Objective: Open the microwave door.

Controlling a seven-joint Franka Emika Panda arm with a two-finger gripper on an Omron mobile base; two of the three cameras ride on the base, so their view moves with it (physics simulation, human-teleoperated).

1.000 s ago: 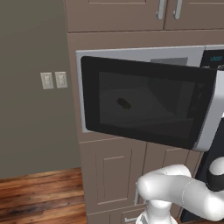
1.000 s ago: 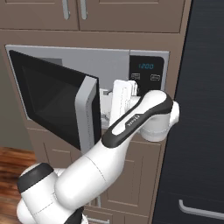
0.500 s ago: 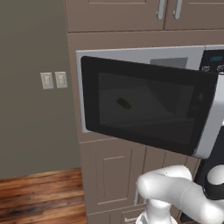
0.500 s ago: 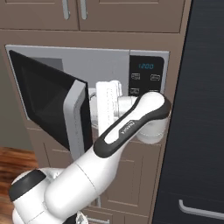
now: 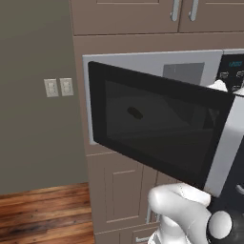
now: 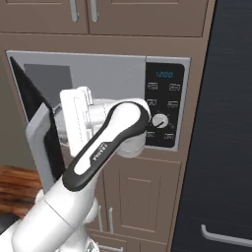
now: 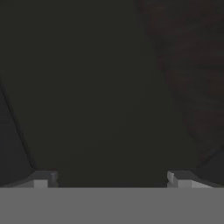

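1. In the hand view the gripper [image 7: 111, 178] shows two small grey tips at the bottom, far apart from each other; the jaws stand wide open with nothing between them. A dark glossy surface lies right ahead of them; whether the tips touch it cannot be told.
2. In the right base view the white arm [image 6: 93, 157] rises from the lower left and bends toward the left, its hand reaching in behind the inner side of the microwave door [image 6: 42, 138].
3. The microwave door is swung partly open, hinged on its left edge. In the left base view its black glossy panel with the dark window [image 5: 152, 128] faces the camera at a slant, and its silver-grey bar handle [image 5: 226, 147] runs down the free right edge, out in front of the cabinets.
4. The microwave [image 6: 108, 74] sits built into the brown cabinetry, its silver-grey frame and light grey cavity showing behind the open door.
5. To the right of the cavity is the black control panel [image 6: 165, 106] with a lit display and a white knob [image 6: 159, 120].
6. Brown cabinet doors [image 6: 142, 204] stand below the microwave, and more [image 5: 124, 14] above it.
7. A tall dark panel [image 6: 221, 123] stands just right of the microwave.
8. Farther left, a grey wall carries light switches [image 5: 58, 87] above a wooden floor [image 5: 43, 214].
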